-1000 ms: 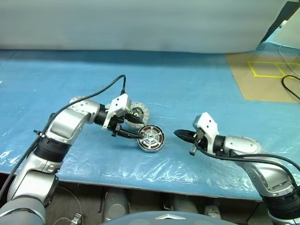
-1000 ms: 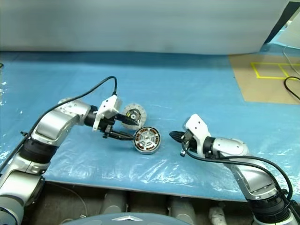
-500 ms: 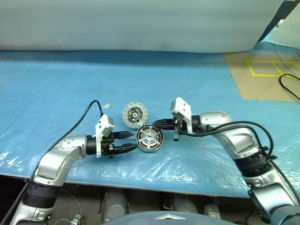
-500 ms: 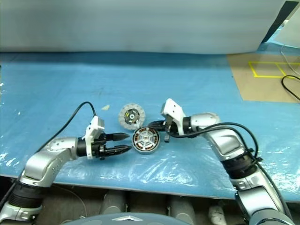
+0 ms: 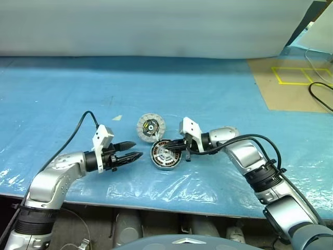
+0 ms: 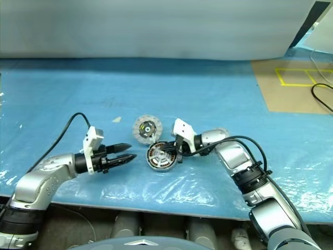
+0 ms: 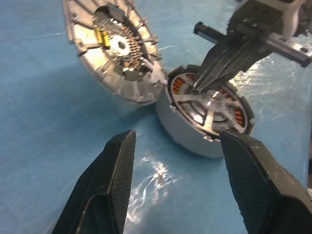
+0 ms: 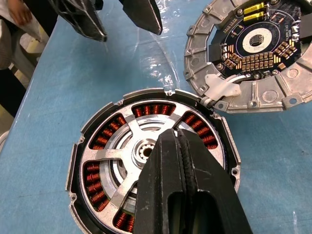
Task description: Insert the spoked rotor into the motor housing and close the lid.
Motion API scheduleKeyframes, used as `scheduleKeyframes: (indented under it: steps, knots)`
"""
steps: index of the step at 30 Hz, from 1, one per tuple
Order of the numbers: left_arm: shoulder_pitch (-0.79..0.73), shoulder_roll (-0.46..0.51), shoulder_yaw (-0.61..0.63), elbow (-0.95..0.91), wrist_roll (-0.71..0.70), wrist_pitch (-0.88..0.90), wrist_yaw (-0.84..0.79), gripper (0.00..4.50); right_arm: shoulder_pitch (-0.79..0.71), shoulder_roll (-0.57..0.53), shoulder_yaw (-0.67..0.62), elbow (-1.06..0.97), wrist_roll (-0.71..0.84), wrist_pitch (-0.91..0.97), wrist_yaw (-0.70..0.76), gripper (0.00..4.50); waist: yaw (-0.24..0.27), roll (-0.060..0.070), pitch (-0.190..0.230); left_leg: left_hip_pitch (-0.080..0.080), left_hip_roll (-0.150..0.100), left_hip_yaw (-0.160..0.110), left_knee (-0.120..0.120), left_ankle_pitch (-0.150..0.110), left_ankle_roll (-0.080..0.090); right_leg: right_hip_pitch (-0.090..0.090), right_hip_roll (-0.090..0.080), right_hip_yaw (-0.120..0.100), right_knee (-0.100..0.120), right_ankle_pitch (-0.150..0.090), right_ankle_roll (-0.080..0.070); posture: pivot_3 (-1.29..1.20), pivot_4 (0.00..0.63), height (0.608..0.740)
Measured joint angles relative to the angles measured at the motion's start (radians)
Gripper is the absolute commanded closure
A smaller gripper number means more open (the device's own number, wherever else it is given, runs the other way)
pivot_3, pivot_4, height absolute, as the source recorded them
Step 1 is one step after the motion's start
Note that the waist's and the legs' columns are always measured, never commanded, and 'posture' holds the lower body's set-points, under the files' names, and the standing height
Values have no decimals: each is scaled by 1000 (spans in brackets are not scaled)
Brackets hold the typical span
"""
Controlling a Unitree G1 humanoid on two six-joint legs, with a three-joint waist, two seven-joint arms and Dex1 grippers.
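the spoked rotor (image 8: 146, 146) already sits inside the motor housing (image 5: 165, 154), its silver spokes lying over the ring of copper windings, so the step in hand looks like seating the rotor before the lid goes on. the housing rests on the blue-covered table (image 5: 218, 99), near the front edge, with its open face up and tipped slightly toward the robot; its axis runs roughly vertical, and being a short round drum it has no long side to speak of.

the right end effector (image 5: 180, 149) is closed, holding nothing, its joined tips resting on or just above the rotor near the hub, as if pressing it down. the left end effector (image 5: 131, 150) is open and empty, lying level and pointing at the housing from the robot's left, a short gap away.

the lid (image 5: 151, 127) lies just behind the housing, touching or nearly touching its rim in the wrist views, with its inner face of pale segments and dark centre turned up and toward the robot.

the next move probably calls for lifting the closed tips off the rotor, then gripping the lid by its edge, turning it over and setting it squarely on the housing.
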Motion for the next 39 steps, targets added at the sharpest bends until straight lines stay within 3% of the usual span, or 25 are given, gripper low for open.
scheduleKeyframes:
  steps: [4, 13, 17, 23, 31, 39]
  knots:
    - [-41, -19, 15, 101, 2, -8, 8, 1608, -2, -3, -72, -70, 72, 84, 0, 4500, 3, 0, 0, -1, 0, 0, 1, 0, 0, 0, 0, 0, 1, 0, 0, 0, 150, 740]
    - [-247, -110, 22, 424, 24, -57, 21, 1608, 12, -117, -252, -314, 221, 273, -28, 4500, 7, 0, 0, -1, -1, 0, 1, 0, 0, 0, 0, 0, 1, 0, 0, 0, 150, 740]
    - [-351, -158, 22, 586, 43, -98, 16, 2476, 74, -152, -278, -364, 243, 310, -58, 4500, 10, 0, 0, -1, -1, -1, 1, 0, 0, 0, 0, 0, 1, 0, 0, 0, 150, 740]
    - [-525, -235, 14, 845, 101, -198, -16, 4473, 143, -161, -312, -428, 268, 350, -131, 4500, 18, -1, 0, -1, -1, -1, 2, 0, 0, 0, 0, 1, 1, 0, 1, 0, 150, 740]
    - [-644, -300, 17, 1064, 137, -249, -103, 4473, 175, -178, -313, -457, 275, 366, -193, 4500, 29, -1, 0, -2, -2, -2, 1, 0, 0, 0, 0, 0, 1, 2, 4, 0, 150, 740]
    - [-673, -310, -16, 1042, 156, -224, -264, 4473, 189, -190, -313, -459, 277, 366, -211, 4500, 30, -1, 1, -2, -2, -2, 0, 0, 0, 0, -1, 0, 0, 1, 2, 0, 150, 740]
